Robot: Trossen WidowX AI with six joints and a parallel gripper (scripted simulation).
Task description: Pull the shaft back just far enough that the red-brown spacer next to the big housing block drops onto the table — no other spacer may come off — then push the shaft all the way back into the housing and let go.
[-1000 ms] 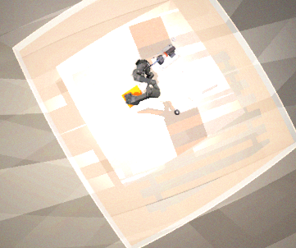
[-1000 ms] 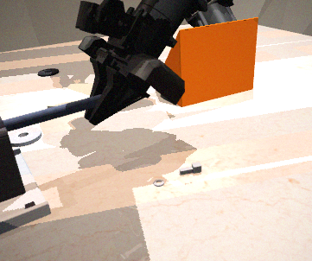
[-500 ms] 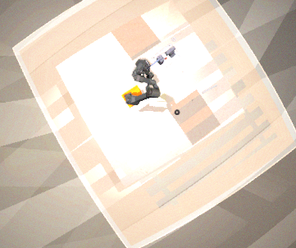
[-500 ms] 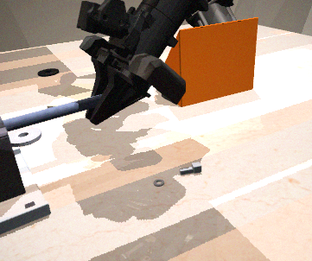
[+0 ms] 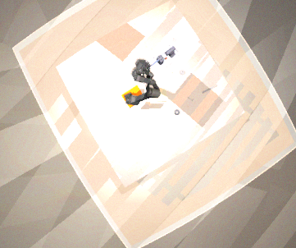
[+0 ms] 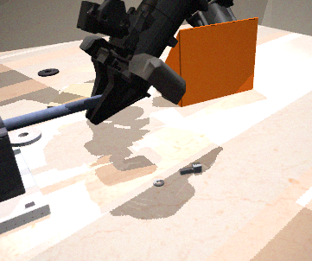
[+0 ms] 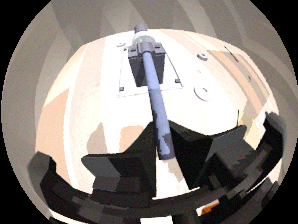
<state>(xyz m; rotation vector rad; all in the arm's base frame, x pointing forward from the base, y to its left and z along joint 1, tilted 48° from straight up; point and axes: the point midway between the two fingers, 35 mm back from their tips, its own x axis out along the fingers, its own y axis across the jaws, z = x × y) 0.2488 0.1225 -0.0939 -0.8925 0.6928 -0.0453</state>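
Note:
The blue-grey shaft (image 5: 154, 64) (image 6: 47, 116) (image 7: 155, 97) runs level through the near dark bearing block (image 5: 160, 59) (image 6: 1, 168) (image 7: 137, 70) toward the big dark housing block (image 5: 170, 52) (image 7: 140, 27). My gripper (image 6: 95, 104) (image 7: 158, 123) is shut on the shaft near its free end. A small red-brown spot (image 5: 166, 58), probably the spacer, shows between the two blocks in the top view; I cannot tell whether it is on the shaft or below it. A pale ring (image 7: 144, 37) shows behind the near block in the wrist view. The housing is out of the exterior view.
A pale washer (image 6: 25, 136) (image 7: 203, 91) lies beside the base plate (image 6: 16, 222). A dark ring (image 6: 48, 72) (image 5: 177, 112) lies farther off. A small ring (image 6: 158, 182) and a bolt (image 6: 194, 168) lie in front. An orange block (image 6: 219, 60) (image 5: 137, 90) stands by the arm.

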